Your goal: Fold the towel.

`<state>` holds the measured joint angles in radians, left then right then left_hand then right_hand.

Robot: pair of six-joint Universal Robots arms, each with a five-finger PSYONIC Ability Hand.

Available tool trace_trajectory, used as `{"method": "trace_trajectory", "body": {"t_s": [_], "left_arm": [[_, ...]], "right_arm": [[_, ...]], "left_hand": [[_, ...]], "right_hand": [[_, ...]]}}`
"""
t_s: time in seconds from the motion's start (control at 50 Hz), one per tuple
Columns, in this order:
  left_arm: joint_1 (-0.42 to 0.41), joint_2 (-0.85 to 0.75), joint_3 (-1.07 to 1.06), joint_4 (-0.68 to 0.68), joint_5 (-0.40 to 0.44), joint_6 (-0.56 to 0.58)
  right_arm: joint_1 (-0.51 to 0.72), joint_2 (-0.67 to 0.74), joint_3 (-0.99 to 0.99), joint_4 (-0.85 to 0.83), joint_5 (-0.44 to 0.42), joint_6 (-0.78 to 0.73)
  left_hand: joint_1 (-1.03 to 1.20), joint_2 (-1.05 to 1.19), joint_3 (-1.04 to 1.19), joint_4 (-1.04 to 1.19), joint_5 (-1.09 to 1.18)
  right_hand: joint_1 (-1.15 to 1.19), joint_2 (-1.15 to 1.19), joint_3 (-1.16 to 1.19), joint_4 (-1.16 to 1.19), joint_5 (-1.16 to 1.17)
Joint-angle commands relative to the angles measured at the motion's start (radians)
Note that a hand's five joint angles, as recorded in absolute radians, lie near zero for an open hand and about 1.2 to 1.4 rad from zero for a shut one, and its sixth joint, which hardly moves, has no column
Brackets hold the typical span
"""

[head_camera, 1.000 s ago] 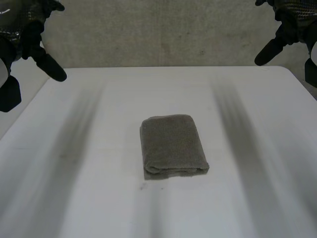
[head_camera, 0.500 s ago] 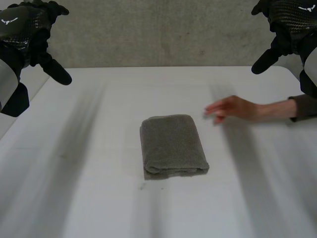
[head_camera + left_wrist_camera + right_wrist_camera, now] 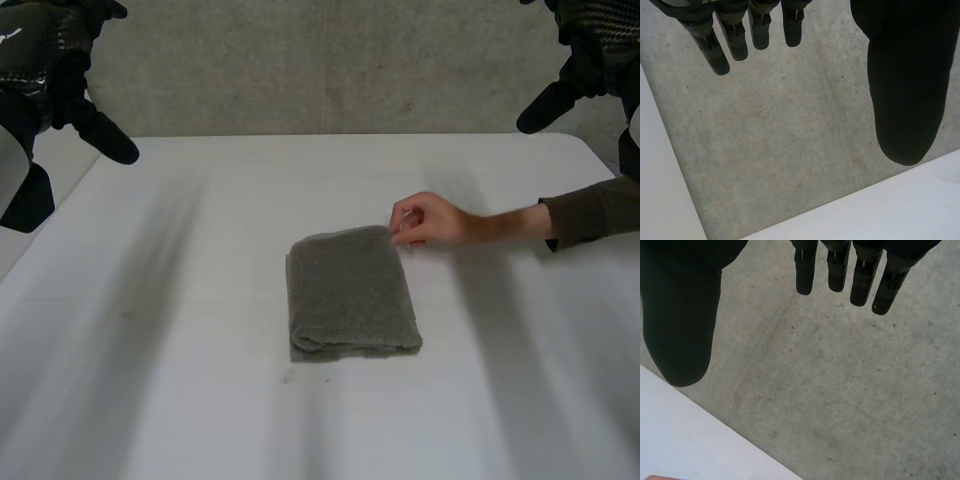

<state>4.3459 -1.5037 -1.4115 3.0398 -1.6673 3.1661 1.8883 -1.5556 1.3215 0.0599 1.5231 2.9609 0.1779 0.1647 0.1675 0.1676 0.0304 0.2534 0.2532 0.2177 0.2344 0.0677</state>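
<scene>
Towel [image 3: 352,292] lies in the middle of the white table [image 3: 190,390] in the head view, already a compact grey rectangle several layers thick, with its rounded fold on the side nearest the camera. A person's hand [image 3: 428,220] reaches in from the robot's right on a dark-sleeved forearm [image 3: 585,212], and its fingertips touch the towel's far right corner. The left hand [image 3: 45,60] and the right hand [image 3: 595,40] hang high at the far corners of the table, well apart from the cloth.

In the left wrist view, the left hand's fingers [image 3: 717,55] hang straight and its thumb [image 3: 900,100] stands wide of them. Nothing is between them, and below is concrete floor [image 3: 790,150] with the table's edge beside it.

In the right wrist view, the right hand has the same slack spread, its fingers [image 3: 805,275] straight and its thumb [image 3: 680,330] apart. It is empty, over bare concrete floor beside the table edge.

Judging by how things lie, the folding looks finished: the bundle is neat and neither robot hand is on it. If anything is left, it is at most a tidying of the slightly uneven near edge. The person's touch suggests the towel may be about to be taken or relaid.
</scene>
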Motion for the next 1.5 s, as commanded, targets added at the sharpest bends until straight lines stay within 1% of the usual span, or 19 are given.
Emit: {"method": "trace_trajectory", "body": {"t_s": [0.02,0.88,1.04,1.5], "left_arm": [[0.0,0.011,0.0,-0.001,-0.002,0.0],[0.0,0.01,0.0,-0.002,0.0,0.0],[0.0,0.011,0.0,-0.002,0.0,0.0],[-0.002,0.026,0.002,-0.01,-0.003,0.0]], "right_arm": [[0.0,-0.011,-0.001,0.001,-0.006,-0.002],[-0.008,-0.018,-0.005,0.009,-0.014,-0.002],[-0.011,-0.023,-0.005,0.009,-0.035,-0.003],[-0.011,-0.046,-0.004,0.017,-0.038,-0.003]], "left_hand": [[-0.003,0.01,0.007,0.007,-0.03],[-0.003,0.01,0.007,0.007,-0.03],[-0.003,0.01,0.007,0.007,-0.03],[-0.003,0.01,0.007,0.007,-0.03]], "right_hand": [[-0.079,-0.079,-0.043,-0.06,-0.068],[-0.079,-0.079,-0.043,-0.06,-0.068],[-0.079,-0.079,-0.043,-0.06,-0.068],[-0.079,-0.079,-0.043,-0.06,-0.068]]}}
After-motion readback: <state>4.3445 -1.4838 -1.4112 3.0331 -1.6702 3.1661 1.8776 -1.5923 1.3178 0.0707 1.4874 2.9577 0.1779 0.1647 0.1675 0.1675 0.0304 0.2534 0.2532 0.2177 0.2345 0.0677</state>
